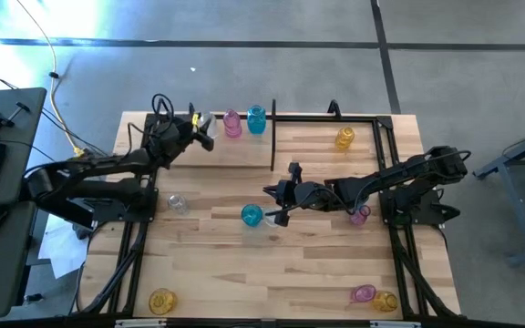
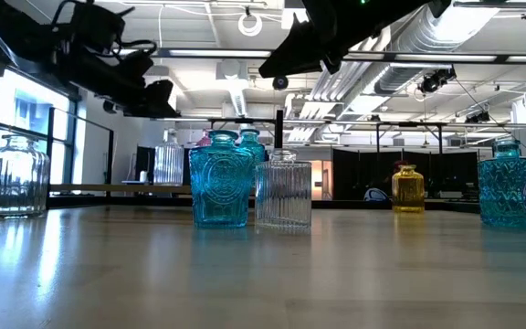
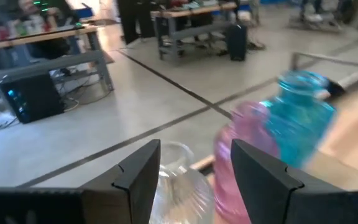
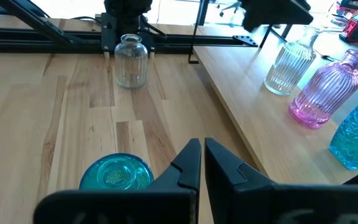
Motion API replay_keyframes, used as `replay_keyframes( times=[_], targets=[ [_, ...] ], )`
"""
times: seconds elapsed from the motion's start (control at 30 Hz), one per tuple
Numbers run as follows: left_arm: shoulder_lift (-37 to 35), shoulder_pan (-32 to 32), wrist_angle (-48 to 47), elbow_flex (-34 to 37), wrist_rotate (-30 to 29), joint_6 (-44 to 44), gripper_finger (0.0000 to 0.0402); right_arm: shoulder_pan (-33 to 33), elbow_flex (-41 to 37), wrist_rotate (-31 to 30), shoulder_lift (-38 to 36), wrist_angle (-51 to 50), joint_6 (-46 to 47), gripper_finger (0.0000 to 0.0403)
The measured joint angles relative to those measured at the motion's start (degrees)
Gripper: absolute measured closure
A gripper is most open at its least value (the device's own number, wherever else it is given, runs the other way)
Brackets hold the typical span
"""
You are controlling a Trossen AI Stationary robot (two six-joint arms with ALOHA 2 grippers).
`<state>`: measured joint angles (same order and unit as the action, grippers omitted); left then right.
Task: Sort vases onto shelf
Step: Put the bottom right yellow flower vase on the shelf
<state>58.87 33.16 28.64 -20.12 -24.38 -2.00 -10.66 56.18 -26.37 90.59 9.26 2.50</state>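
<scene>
Risk: your left gripper point(image 3: 188, 180), fingers spread around clear vase point(image 3: 178, 183), seemingly released, could topple pink vase point(image 3: 244, 158) while retreating; right gripper point(image 4: 202, 163) pinched empty.

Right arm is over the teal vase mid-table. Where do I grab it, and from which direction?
Take the teal vase by its narrow neck, coming straight down. It stands upright with its round mouth facing up, and the body is probably too wide for the right gripper, whose fingers are nearly closed now and must open first.
</scene>
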Motion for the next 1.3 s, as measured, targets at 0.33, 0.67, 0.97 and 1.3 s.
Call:
replay_keyframes(
  times=[0.33, 0.67, 0.97, 1.3],
  targets=[
    [-17.2, -11.4, -22.5, 0.0, -0.7, -0.7, 0.0213, 0.0, 0.0, 0.0, 0.0, -0.3, 0.0, 0.0401],
    [-27.6, -28.6, -39.3, 0.0, 5.2, 4.4, 0.0229, -5.0, 0.0, 0.0, -0.8, -3.9, -3.6, 0.0401],
    [-26.7, -46.0, -41.0, 0.0, 7.4, 6.3, 0.0265, -17.5, 0.0, -5.3, -6.8, -13.9, 4.7, 0.0401],
    [-21.8, -59.8, -37.9, 0.0, 6.3, 6.4, 0.03, -30.5, 0.8, -11.1, -7.5, -19.4, 17.4, 0.0401]
  ],
)
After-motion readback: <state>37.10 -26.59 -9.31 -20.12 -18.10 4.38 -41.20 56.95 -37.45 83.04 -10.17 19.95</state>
